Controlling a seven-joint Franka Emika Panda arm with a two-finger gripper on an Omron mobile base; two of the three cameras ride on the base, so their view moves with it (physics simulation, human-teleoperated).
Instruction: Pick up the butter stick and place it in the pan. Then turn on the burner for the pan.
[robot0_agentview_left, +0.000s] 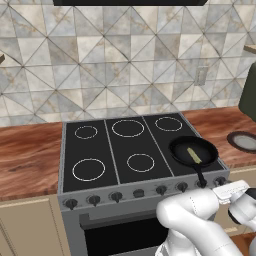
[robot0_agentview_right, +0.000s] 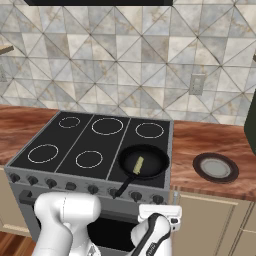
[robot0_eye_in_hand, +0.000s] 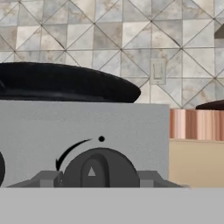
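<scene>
The pale yellow butter stick lies inside the black pan, which sits on the stove's front right burner with its handle pointing at the knob row. My gripper is low in front of the stove's right end, level with the control panel. In the hand view it faces a dark round knob very closely. One grey fingertip stands on each side of the knob. The jaws are open and hold nothing. The pan looms above the panel.
A flat grey dish with a dark rim rests on the wooden counter right of the stove. More knobs line the grey front panel. The oven door is below, and a wall outlet is on the tiled backsplash.
</scene>
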